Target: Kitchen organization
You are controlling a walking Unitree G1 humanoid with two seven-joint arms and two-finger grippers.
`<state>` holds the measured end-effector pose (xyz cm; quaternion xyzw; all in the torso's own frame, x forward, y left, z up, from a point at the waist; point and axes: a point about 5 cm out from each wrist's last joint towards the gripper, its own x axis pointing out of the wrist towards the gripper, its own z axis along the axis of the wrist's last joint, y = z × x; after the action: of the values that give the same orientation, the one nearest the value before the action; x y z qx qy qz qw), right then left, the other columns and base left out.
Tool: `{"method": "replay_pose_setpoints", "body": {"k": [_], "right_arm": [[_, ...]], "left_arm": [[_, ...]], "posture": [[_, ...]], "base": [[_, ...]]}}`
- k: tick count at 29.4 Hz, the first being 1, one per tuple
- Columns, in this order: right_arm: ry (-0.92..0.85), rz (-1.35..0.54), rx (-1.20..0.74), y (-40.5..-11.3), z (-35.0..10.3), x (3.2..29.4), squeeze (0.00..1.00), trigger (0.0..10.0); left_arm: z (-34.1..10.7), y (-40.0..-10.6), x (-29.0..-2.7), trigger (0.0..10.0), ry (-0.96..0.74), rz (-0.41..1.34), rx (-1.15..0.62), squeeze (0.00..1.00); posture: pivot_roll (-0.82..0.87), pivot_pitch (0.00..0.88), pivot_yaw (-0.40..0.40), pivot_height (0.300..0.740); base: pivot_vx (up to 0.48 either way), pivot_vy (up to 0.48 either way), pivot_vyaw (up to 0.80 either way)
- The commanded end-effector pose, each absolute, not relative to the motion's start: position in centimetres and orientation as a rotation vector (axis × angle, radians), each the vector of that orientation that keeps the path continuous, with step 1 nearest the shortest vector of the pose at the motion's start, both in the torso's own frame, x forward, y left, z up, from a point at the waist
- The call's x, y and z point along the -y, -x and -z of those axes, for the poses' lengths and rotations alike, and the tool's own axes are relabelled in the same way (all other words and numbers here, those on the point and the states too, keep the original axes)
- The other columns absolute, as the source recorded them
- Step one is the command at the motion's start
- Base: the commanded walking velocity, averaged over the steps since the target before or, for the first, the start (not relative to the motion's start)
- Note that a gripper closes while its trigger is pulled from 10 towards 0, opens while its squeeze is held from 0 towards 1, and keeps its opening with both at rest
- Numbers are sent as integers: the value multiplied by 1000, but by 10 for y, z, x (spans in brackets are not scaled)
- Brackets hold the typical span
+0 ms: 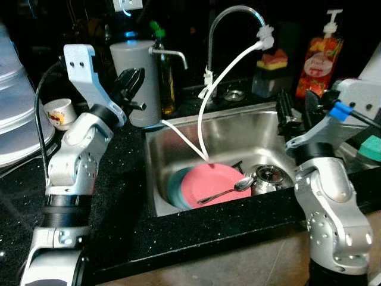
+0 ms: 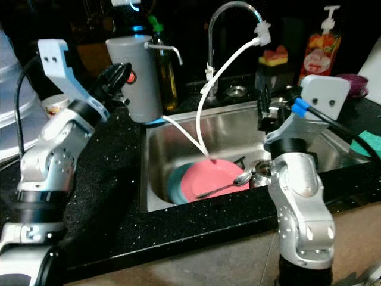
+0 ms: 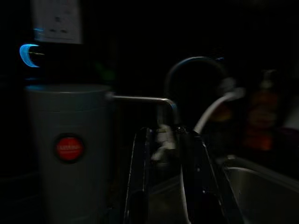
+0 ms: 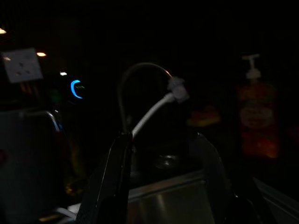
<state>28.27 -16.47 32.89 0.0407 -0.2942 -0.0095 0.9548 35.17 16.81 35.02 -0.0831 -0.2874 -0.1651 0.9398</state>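
Pink and easy to spot, the plate (image 1: 209, 182) lies in the bottom of the steel sink (image 1: 178, 149), stacked on a teal plate (image 1: 174, 187) whose edge peeks out on the robot's left, with a spoon (image 1: 229, 189) resting across it and a small steel pot (image 1: 269, 177) just beside it near the drain. A white hose (image 1: 223, 77) runs from the tap (image 1: 226, 24) down to the pink plate. Outward from there, a grey water dispenser (image 1: 138, 80) stands on the black counter (image 1: 119, 173) at the sink's left corner, a small cup (image 1: 58, 113) sits further left, and a soap bottle (image 1: 321, 53) stands behind the sink on the right. The left gripper (image 1: 130, 86) is raised just beside the dispenser, its fingers slightly parted and holding nothing; the right gripper (image 2: 269, 113) hovers over the sink's right rim, fingers spread and likewise empty — neither touches anything. I judge the work to be at an approach stage, with the dishes not yet lifted. The next move probably calls for one arm to drop into the basin and take the spoon or the plate rim, steering clear of the hose — the spoon's thin handle lying flat on the plate looks awkward to pinch.
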Motion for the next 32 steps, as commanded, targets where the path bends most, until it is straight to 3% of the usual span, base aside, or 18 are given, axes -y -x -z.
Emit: {"method": "replay_pose_setpoints", "body": {"k": [1, 17, 32], "right_arm": [[-91, 8, 593, -284, -326, 163, 0, 10000], [-95, -15, 574, -287, -319, 157, 0, 10000], [-90, -12, 564, -286, -315, 158, 0, 10000]], "left_arm": [[-347, -349, -170, 10000, 144, 304, 584, 0], [-322, -353, -166, 10000, 70, 164, 518, 0], [-311, -351, -157, 10000, 16, 166, 502, 0]], "posture": [[-7, 52, 52, 740], [-28, 29, 40, 740], [-35, 37, 37, 740]], "base": [[0, 0, 0], [0, 0, 0], [0, 0, 0]]}}
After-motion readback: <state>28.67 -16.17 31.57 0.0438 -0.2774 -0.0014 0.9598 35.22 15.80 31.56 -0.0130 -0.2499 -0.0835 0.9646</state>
